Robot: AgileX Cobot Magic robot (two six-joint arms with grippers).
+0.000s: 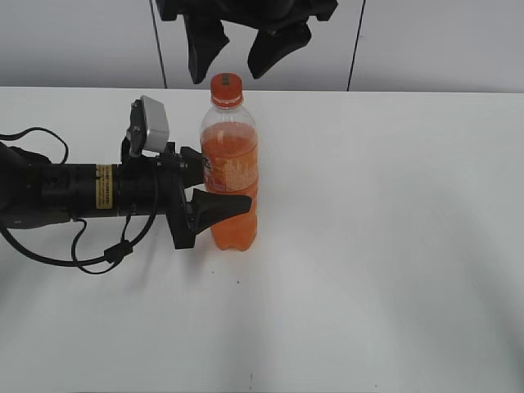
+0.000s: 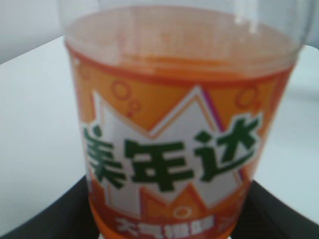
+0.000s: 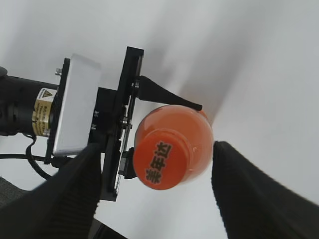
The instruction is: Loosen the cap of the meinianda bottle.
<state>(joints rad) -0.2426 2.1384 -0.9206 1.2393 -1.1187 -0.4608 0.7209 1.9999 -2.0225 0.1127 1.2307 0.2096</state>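
The meinianda bottle (image 1: pixel 230 176) stands upright on the white table, full of orange soda, with an orange-and-white label (image 2: pixel 169 159). Its orange cap (image 1: pixel 227 84) is on; from above in the right wrist view the cap (image 3: pixel 160 162) shows dark characters. My left gripper (image 1: pixel 214 190) comes in from the left and is shut on the bottle's label band, one finger in front and one behind. My right gripper (image 1: pixel 239 51) hangs open just above the cap, its two fingers (image 3: pixel 154 191) spread wide to either side and not touching it.
The white table (image 1: pixel 393 246) stretches to the right and front of the bottle. The left arm's black body and cables (image 1: pixel 65 196) lie along the left side. A grey wall (image 1: pixel 434 41) stands behind.
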